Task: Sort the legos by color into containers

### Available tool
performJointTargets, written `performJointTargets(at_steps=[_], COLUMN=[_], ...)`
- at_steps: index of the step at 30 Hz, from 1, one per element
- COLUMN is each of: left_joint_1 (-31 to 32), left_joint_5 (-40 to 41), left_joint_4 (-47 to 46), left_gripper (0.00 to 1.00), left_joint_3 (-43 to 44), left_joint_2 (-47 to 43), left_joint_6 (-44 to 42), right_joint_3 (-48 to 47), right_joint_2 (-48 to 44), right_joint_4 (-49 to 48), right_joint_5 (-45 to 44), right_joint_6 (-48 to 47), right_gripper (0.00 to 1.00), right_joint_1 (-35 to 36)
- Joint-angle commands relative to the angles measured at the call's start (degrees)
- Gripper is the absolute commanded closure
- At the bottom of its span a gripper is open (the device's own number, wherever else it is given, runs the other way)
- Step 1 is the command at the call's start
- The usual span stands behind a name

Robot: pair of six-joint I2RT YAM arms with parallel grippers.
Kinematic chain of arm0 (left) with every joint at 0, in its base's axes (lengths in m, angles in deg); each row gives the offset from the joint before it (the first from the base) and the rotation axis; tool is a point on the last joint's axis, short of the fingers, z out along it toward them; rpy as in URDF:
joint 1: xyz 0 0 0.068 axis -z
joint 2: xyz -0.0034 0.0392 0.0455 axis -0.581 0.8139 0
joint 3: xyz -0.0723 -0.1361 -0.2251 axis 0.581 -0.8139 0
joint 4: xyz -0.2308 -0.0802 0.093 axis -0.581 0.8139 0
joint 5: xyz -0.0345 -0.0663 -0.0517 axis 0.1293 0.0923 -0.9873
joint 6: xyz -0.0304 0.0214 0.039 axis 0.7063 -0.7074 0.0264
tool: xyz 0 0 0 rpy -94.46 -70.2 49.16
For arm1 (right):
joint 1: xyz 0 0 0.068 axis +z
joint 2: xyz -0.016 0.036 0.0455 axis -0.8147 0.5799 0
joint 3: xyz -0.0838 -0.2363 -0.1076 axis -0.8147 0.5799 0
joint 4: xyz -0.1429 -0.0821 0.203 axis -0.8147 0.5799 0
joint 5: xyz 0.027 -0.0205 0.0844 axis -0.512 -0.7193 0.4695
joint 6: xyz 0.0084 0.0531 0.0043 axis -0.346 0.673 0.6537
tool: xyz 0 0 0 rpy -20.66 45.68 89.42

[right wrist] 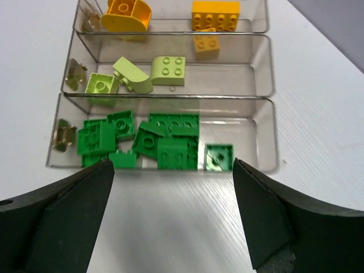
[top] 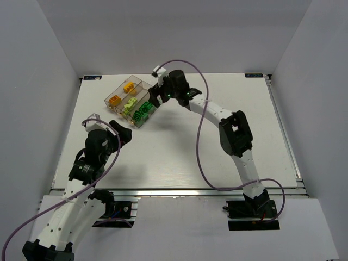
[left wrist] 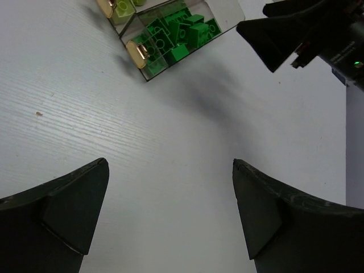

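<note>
Top external, white table [top: 179, 157], grey walls [top: 32, 81], legos [right wrist: 170, 151] in tray [right wrist: 250, 122], left pincer [left wrist: 170, 170] spread, right pincer [right wrist: 172, 170] spread

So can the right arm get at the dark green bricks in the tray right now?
Probably yes. The right gripper hangs open close by the tray, and the dark green bricks lie in the compartment nearest it with nothing between.

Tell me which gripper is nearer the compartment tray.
Right. The right gripper hangs open at the edge of the tray; the left gripper, also open, sits farther off toward the near left, apart from it.
</note>
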Motion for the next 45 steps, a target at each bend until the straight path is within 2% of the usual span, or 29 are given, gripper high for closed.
performJointTargets(at_steps=[1,3,6,11,13,16,19,22,29,45], left_joint_1=[-0.3,-0.2,-0.2,-0.2,-0.2,-0.3,-0.3,-0.2,-0.2,-0.3], left_joint_5=[-3.9,-5.3,-8.6,-15.8,-17.4,-19.9,-21.3,-22.0,-22.4,-22.5], left_joint_4=[-3.0,-4.2,-6.3,-7.9,-9.7,-11.9,-14.0,-14.7,-13.6,-13.4], left_gripper=[0.02,0.02,0.02,0.02,0.02,0.02,0.02,0.02,0.02,0.02], left_joint_3=[2.5,3.2,6.3,11.7,12.9,13.4,13.6,13.8,13.6,11.4], left_joint_2=[0.0,0.1,1.8,7.4,10.1,12.9,14.4,15.2,15.0,11.7], left_joint_6=[-0.2,-0.7,-2.9,-5.0,-4.9,-4.0,-3.2,-2.9,-3.2,-3.1], right_joint_3=[0.7,2.4,9.8,10.5,14.0,25.2,36.9,42.9,48.2,49.6], right_joint_2=[-14.1,-17.5,-28.0,-35.0,-38.8,-46.7,-54.7,-59.8,-65.4,-68.1], right_joint_4=[3.2,9.9,14.4,28.0,30.8,28.7,22.4,20.5,22.4,21.9], right_joint_5=[3.1,7.7,9.9,5.4,3.0,1.1,-1.8,-7.4,-12.9,-10.7], right_joint_6=[3.0,3.0,3.4,2.6,1.9,0.8,1.7,3.0,4.3,2.0], right_gripper=[0.11,0.1,0.1,0.1,0.11,0.11,0.1,0.1,0.11,0.11], right_joint_1=[-4.9,-8.4,-13.6,-20.8,-22.7,-26.4,-28.7,-28.8,-28.8,-28.8])
